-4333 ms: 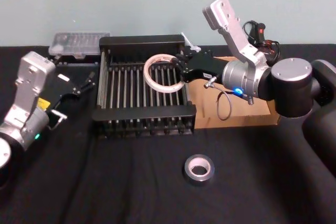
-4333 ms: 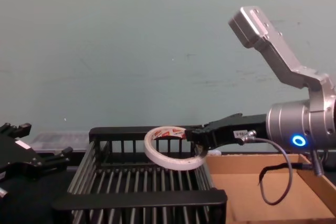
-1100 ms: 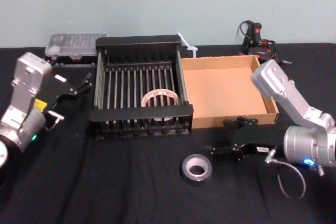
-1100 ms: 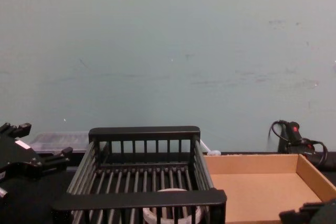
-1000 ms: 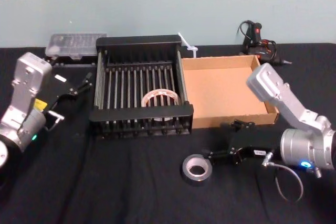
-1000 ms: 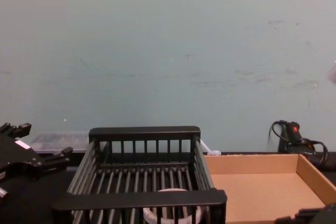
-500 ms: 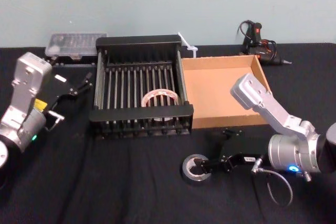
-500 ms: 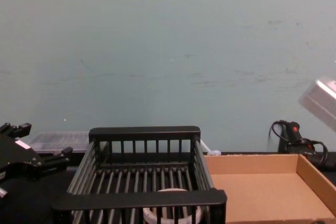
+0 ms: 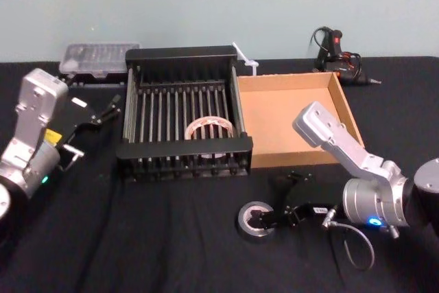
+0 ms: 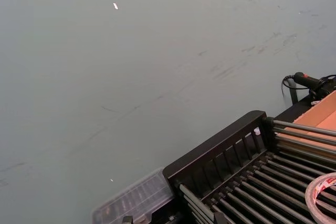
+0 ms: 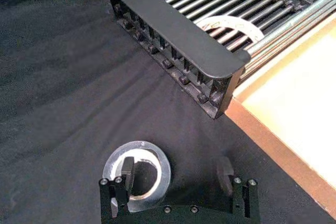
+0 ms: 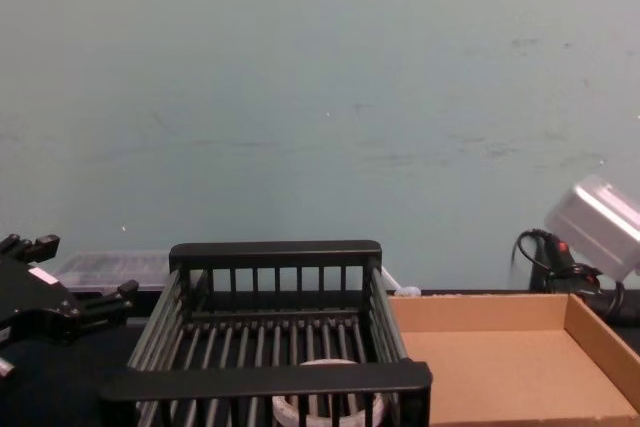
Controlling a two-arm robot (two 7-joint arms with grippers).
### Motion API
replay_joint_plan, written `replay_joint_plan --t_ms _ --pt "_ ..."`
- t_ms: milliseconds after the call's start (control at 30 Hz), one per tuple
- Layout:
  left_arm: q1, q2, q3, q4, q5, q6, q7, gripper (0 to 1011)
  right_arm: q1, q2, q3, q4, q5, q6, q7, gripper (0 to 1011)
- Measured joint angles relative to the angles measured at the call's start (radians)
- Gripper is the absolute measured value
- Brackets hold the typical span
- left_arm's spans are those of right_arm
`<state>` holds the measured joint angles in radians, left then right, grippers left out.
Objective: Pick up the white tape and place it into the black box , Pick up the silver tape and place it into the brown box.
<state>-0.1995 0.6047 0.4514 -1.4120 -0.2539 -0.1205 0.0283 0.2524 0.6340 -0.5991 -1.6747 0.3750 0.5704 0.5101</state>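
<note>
The right gripper (image 9: 269, 219) reached low and leftward from its bent arm, jaws spread wide with one finger (image 11: 127, 170) dipped lower. The left gripper (image 9: 101, 113) hung parked at the left, jaws parted.

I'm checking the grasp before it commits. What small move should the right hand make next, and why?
Probably lower a little more, then close. The right hand is open, low over the silver tape, with one finger in its hollow core and the other outside the rim, so closing should pinch the wall. The white tape already lies in the black box.
</note>
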Motion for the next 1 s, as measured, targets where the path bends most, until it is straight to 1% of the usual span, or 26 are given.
replay_joint_plan --t_ms 633,1000 --pt "0.000 0.000 0.000 0.000 0.000 0.000 0.000 1001 0.008 -0.023 -0.009 0.034 -0.028 -0.002 -0.001 1002" --pt "0.000 0.000 0.000 0.000 0.000 0.000 0.000 1001 0.008 -0.022 -0.008 0.034 -0.028 -0.003 0.000 1002"
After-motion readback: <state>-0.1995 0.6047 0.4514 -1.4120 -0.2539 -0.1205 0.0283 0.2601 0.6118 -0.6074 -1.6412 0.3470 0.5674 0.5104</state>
